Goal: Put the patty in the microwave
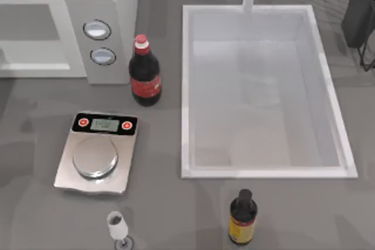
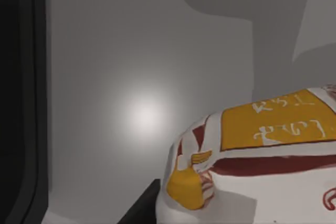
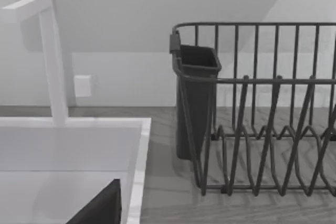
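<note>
Up close, your left gripper (image 2: 140, 207) is inside the microwave's (image 1: 117, 4) pale grey cavity; you cannot tell its grip. The patty (image 2: 252, 166) sits just beside it, within the cavity. Your right gripper (image 3: 100, 209), grip equally unclear, is parked well away from the microwave, between sink (image 3: 137, 145) and rack (image 3: 262, 129).

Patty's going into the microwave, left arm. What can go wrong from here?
1. In the left wrist view the patty is against pale grey walls, but whether it rests on anything cannot be told; letting go might drop it.
2. A dark edge runs close alongside; pulling out could clip it.
3. A bottle stands right beside the microwave; a wide swing might topple it.
The right arm idles by the rack.
</note>
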You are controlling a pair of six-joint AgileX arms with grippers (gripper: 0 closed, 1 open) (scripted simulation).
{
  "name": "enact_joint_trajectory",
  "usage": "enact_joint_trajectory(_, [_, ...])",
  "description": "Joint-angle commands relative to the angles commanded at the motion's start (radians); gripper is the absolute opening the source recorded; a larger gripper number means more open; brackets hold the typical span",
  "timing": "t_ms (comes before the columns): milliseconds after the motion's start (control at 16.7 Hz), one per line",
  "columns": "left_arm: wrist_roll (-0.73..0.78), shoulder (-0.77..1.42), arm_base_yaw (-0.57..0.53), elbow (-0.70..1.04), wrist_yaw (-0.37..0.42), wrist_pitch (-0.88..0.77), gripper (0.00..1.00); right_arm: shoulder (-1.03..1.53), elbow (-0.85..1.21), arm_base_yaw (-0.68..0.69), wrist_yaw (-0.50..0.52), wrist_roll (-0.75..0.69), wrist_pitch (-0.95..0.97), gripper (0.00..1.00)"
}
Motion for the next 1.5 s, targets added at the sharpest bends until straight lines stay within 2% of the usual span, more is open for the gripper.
enact_joint_trajectory(240, [-0.021, 0.014, 0.014, -0.009, 0.011, 0.062, 0.0, 0.0, 0.0, 0.0, 0.0, 0.0, 0.0, 1.0])
enact_joint_trajectory(480, [-0.03, 0.061, 0.013, -0.052, 0.043, 0.292, 0.0, 0.0, 0.0, 0.0, 0.0, 0.0, 0.0, 1.0])
enact_joint_trajectory(720, [-0.011, 0.115, 0.0, -0.125, 0.08, 0.66, 0.0, 0.0, 0.0, 0.0, 0.0, 0.0, 0.0, 1.0])
enact_joint_trajectory(1200, [-0.003, 0.175, -0.015, -0.37, 0.168, 1.526, 0.0, 0.0, 0.0, 0.0, 0.0, 0.0, 0.0, 1.0])
enact_joint_trajectory(1500, [-0.034, 0.194, -0.014, -0.557, 0.23, 1.92, 0.0, 0.0, 0.0, 0.0, 0.0, 0.0, 0.0, 1.0])
